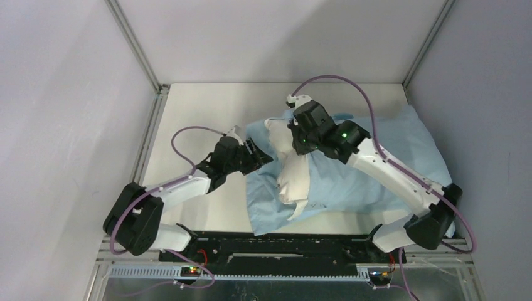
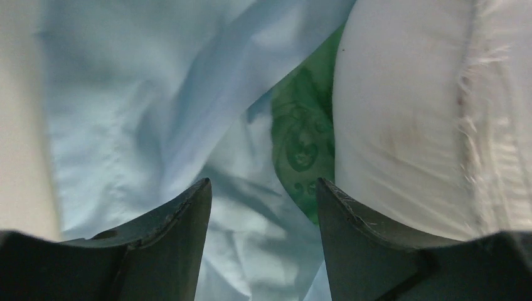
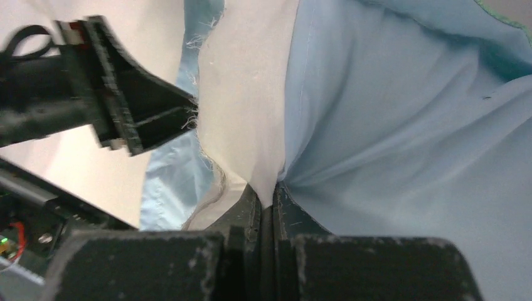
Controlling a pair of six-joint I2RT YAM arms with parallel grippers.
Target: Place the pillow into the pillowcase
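where the right claw (image 3: 266, 199) closes, its two fingers are pressed flat together with only a thin fold of cloth between them. the cream fabric of the pillow (image 3: 241, 94) narrows down into that slit, and the light blue pillowcase (image 3: 389, 125) puckers in creases right beside the same spot. whether any of the blue is caught along with the cream we cannot tell.

the left claw (image 2: 262, 185), seen through its own camera, has its fingers spread apart with nothing nipped between them. wrinkled blue cloth lies under the gap, and a patch of the green patterned inner side (image 2: 301, 138) shows just past the right finger. the cream bulk of the pillow fills the right of that view. the right wrist camera catches this claw from the side, one dark fingertip touching the pillow's frayed seam.

from above, we find the pillowcase spread over the right half of the bench (image 1: 207, 106). the pillow shows as a cream band running from far to near across the left part of the case, with blue cloth under it on its left and over it on its right. the left claw sits at the case's left edge and the right claw over the far end of the cream band.
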